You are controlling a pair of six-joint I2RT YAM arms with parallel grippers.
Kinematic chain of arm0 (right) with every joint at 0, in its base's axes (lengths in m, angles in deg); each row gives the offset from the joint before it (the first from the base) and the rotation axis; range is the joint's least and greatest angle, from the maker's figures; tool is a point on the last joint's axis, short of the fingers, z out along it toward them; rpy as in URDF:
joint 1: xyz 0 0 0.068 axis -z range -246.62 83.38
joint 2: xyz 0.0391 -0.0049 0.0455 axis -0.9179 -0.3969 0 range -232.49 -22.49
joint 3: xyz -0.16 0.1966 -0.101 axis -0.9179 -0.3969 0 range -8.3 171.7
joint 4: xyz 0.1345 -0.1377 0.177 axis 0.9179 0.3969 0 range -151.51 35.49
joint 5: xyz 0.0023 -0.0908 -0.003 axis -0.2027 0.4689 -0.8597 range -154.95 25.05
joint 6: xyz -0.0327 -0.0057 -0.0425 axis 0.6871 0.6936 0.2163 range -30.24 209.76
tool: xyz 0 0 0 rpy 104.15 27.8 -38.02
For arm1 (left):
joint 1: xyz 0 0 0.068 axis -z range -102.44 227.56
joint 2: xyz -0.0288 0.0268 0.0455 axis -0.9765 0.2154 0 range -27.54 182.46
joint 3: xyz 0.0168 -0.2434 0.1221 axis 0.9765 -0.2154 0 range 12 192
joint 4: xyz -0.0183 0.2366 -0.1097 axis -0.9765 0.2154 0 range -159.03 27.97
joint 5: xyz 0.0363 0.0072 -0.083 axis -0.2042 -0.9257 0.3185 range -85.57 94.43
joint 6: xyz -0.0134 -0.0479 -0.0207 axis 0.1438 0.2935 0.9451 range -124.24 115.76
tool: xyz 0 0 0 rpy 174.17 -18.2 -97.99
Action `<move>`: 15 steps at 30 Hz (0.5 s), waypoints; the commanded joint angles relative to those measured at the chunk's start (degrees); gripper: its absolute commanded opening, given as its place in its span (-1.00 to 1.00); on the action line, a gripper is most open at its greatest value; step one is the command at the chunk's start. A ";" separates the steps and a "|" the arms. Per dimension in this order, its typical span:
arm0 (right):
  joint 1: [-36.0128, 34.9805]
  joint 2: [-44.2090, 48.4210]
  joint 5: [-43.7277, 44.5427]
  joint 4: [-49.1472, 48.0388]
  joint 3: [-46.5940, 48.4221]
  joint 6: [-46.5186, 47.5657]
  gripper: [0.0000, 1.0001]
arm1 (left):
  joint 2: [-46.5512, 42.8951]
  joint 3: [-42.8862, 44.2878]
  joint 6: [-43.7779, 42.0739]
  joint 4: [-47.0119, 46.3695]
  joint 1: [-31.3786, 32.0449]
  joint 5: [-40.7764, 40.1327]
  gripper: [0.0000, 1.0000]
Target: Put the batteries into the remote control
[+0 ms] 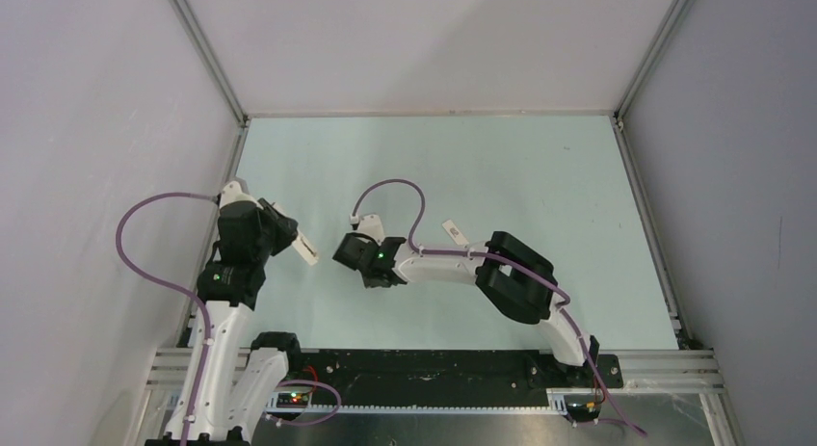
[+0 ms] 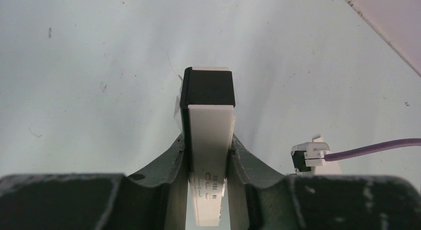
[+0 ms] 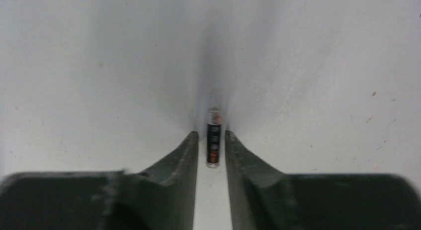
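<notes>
My left gripper (image 1: 292, 236) is shut on the white remote control (image 1: 306, 247) and holds it off the table at the left. In the left wrist view the remote (image 2: 211, 125) runs forward between the fingers (image 2: 174, 160), its black end farthest out. My right gripper (image 1: 353, 257) is low over the table's middle. In the right wrist view its jaws (image 3: 212, 136) straddle one dark battery (image 3: 213, 135) that lies lengthwise on the table, with a thin gap on each side. That battery is hidden in the top view. I see no second battery.
A small white labelled strip (image 1: 453, 232) lies on the pale green table (image 1: 540, 176) behind the right arm. The right wrist's white connector and purple cable (image 2: 317, 151) show close to the left gripper. Grey walls and metal rails enclose the table.
</notes>
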 commanded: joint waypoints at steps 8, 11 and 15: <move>0.44 -1.89 4.48 2.38 2.27 5.61 -1.00 | -1.03 -0.42 -1.21 -1.40 -0.56 0.38 -1.00; 1.30 2.70 4.47 -0.18 -1.72 7.39 -1.00 | -0.55 -0.52 -1.93 -2.00 -0.56 4.79 -0.99; 3.22 13.61 3.51 -3.77 -9.84 8.93 -1.00 | 0.27 -0.98 -4.84 -6.32 -0.54 18.08 -1.00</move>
